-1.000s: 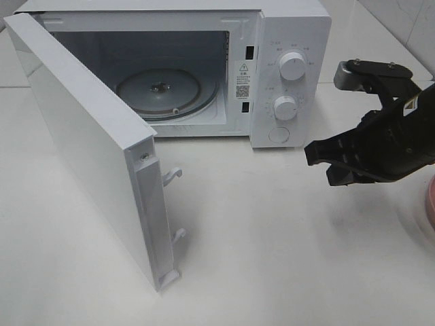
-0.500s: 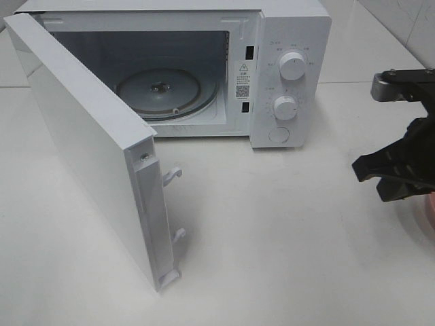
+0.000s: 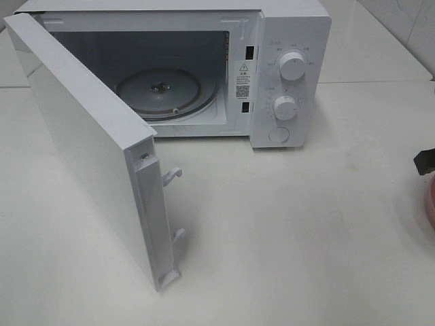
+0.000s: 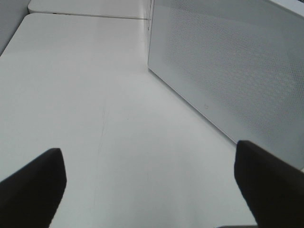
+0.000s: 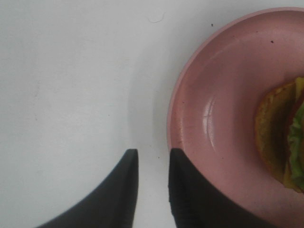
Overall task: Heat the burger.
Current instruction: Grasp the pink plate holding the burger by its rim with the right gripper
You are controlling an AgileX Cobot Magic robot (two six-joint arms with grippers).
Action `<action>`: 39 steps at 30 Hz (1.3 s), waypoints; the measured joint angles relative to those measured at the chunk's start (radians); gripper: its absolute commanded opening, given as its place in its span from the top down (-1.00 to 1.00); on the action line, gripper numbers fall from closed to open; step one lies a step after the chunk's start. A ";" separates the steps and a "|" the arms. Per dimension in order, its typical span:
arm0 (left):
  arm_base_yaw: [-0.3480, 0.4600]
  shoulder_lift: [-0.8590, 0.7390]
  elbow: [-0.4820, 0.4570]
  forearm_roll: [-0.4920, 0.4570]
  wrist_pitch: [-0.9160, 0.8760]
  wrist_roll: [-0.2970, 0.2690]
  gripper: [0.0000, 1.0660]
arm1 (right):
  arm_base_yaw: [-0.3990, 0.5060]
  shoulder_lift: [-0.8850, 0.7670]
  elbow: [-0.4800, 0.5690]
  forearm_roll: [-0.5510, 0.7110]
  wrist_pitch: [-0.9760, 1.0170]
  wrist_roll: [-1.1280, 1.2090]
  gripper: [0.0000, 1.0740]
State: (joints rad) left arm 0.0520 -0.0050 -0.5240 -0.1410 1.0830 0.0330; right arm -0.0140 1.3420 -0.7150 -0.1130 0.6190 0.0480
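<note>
The burger (image 5: 280, 133) shows only in the right wrist view, partly cut off by the frame edge, lying on a pink plate (image 5: 223, 95). Brown bun and green lettuce are visible. My right gripper (image 5: 153, 161) hovers just beside the plate's rim, its black fingers a narrow gap apart with nothing between them. In the exterior high view only a black tip of that gripper (image 3: 425, 163) shows at the right edge, above a sliver of the plate (image 3: 430, 200). My left gripper (image 4: 152, 190) stands wide open over bare table, holding nothing.
The white microwave (image 3: 285, 41) stands at the back with its door (image 3: 88, 142) swung wide open toward the front left. Its glass turntable (image 3: 160, 92) is bare. The left wrist view shows the door's perforated outer face (image 4: 228, 61) close by.
My right arm has pulled away to the right, nearly leaving the exterior high view, toward the pink plate. Its fingers have parted slightly. The left arm has not moved.
</note>
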 measured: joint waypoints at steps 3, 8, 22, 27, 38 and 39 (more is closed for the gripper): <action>0.000 0.000 0.000 0.000 0.000 0.000 -0.69 | -0.013 0.000 0.000 -0.007 -0.001 0.003 -0.24; 0.000 0.000 0.000 0.000 0.000 0.000 -0.69 | -0.013 0.000 0.000 -0.012 -0.036 0.003 -0.91; 0.000 0.000 0.000 0.000 0.000 0.000 -0.69 | -0.013 0.149 0.000 -0.047 -0.081 0.010 -0.80; 0.000 0.000 0.000 0.000 0.000 0.000 -0.69 | -0.013 0.230 0.000 -0.095 -0.136 0.047 -0.78; 0.000 0.000 0.000 0.000 0.000 0.000 -0.69 | -0.013 0.359 0.000 -0.161 -0.231 0.094 -0.71; 0.000 0.000 0.000 0.000 0.000 0.000 -0.69 | -0.013 0.378 0.000 -0.164 -0.233 0.094 -0.69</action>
State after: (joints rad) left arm 0.0520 -0.0050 -0.5240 -0.1410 1.0830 0.0330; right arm -0.0270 1.7200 -0.7150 -0.2770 0.3860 0.1420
